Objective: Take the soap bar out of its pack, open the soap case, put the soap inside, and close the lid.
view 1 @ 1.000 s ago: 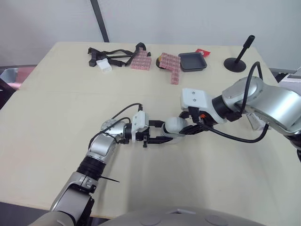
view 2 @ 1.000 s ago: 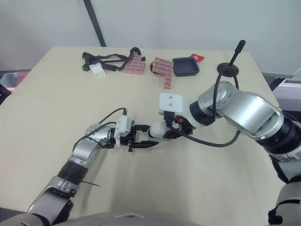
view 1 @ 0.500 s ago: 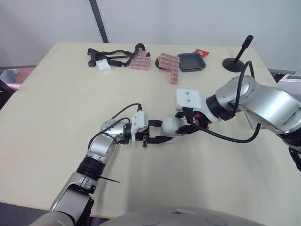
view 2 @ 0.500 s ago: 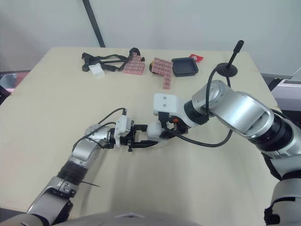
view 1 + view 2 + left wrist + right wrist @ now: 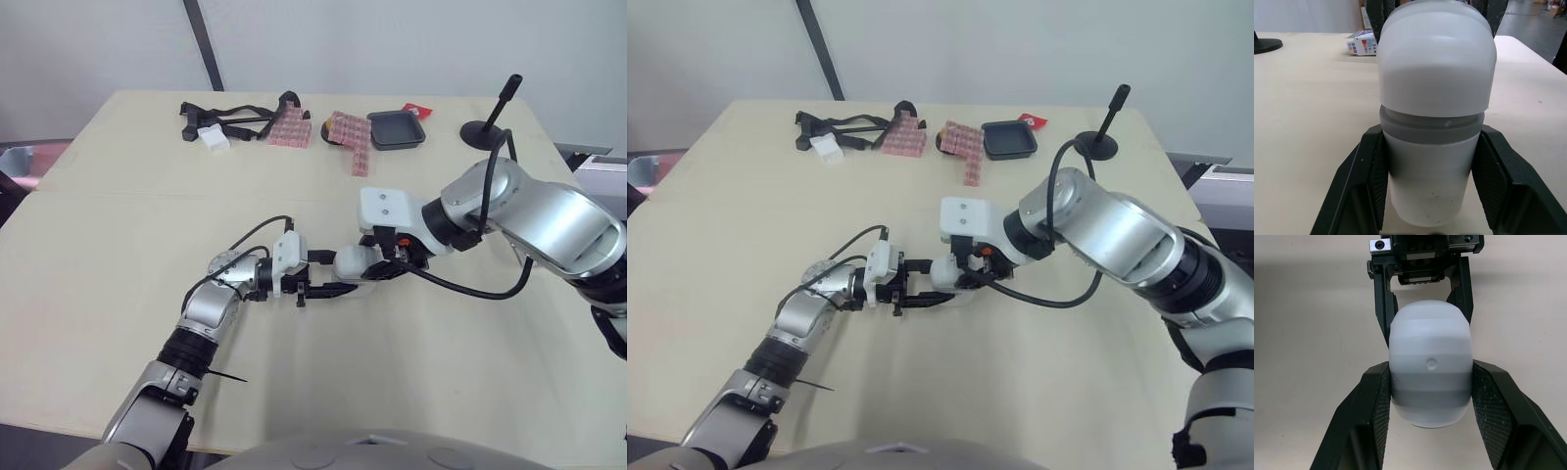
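Setting: a pale beige tabletop [image 5: 118, 255], seen from the robot's head over both arms.

Centre of the frame: a white oval plastic soap case [image 5: 353, 264] with a grey band between its two white halves is held between the two arms, near the middle of the table.

Left gripper [image 5: 1429, 131]: it reaches in from the robot's left and is clamped on one end of the soap case. Its black ribbed fingers [image 5: 1369, 176] press against both sides of the white shell.

Right gripper [image 5: 1431, 368]: it comes in from the robot's right, facing the left gripper, and is clamped on the other end of the soap case. One black finger sits tight on each side.

Contact with the table: the frames do not settle whether the soap case rests on the tabletop or sits just above it.

Lid: the two halves sit together along the grey band, and no gap opens into the inside.

Far edge, robot's left: a tangle of black straps [image 5: 245, 116] lies beside a small white block [image 5: 214, 138].

Far edge, centre: two pink patterned packets [image 5: 292, 127] [image 5: 353, 137] lie near each other, well apart from the grippers.

Far edge, robot's right: a black square tray [image 5: 399, 128] sits with a small red item [image 5: 416, 110] just behind it. Beside them stands a black round-based stand with an upright rod [image 5: 490, 127].

Left wrist view: a small printed box [image 5: 1362, 42] lies on the table beyond the soap case.
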Tool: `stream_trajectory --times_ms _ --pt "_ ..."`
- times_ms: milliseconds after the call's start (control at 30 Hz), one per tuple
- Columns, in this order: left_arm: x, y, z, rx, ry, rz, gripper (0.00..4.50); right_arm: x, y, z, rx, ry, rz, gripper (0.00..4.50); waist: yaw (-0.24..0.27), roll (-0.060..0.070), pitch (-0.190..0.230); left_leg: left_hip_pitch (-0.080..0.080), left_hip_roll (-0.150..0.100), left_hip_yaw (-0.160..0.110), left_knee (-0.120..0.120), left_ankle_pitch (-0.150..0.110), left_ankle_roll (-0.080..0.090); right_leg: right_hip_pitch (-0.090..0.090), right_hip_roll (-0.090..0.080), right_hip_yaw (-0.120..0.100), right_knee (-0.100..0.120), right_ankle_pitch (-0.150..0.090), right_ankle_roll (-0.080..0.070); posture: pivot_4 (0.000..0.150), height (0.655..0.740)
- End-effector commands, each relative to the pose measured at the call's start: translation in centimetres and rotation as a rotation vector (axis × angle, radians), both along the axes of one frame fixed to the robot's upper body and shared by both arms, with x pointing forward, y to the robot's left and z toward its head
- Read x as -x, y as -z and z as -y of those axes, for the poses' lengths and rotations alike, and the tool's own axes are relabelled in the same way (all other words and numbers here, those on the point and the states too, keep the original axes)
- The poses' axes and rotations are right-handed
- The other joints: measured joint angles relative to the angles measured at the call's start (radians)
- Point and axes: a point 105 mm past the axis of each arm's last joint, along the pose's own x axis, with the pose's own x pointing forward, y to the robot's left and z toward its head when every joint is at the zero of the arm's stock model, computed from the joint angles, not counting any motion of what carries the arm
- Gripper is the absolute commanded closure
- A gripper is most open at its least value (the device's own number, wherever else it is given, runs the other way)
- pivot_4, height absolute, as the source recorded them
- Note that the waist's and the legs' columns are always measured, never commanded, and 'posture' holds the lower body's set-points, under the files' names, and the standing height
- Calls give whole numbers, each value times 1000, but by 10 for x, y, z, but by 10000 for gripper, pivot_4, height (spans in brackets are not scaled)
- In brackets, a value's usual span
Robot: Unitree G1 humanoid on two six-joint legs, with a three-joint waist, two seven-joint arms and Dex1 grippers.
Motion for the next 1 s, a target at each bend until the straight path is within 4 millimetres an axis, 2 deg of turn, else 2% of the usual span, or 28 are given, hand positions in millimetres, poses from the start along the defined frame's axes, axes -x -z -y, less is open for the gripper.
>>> stream_trajectory --times_ms 33,300,867,1000 --pt "2 -8 1 11 9 36 26020 2 15 1 37 5 -46 25650 0 0 0 0 0 0 0 0 0 0 0 0 0 0 0 1500 7400" --pt "2 -8 2 13 7 35 26020 1 24 4 52 28 -63 25650 -1 -1 -1 3 0 2 0 0 0 1 0 2 1 0 0 1500 7400" --pt "3 -8 1 12 12 34 26020 -4 29 9 59 57 -70 25650 -1 -2 -2 5 0 4 -1 0 0 1 0 3 1 0 0 1500 7400" --pt "4 -8 1 13 12 34 26020 -5 29 7 45 60 -73 25650 -3 -2 -2 10 0 5 -3 0 0 4 0 4 0 0 0 1500 7400"
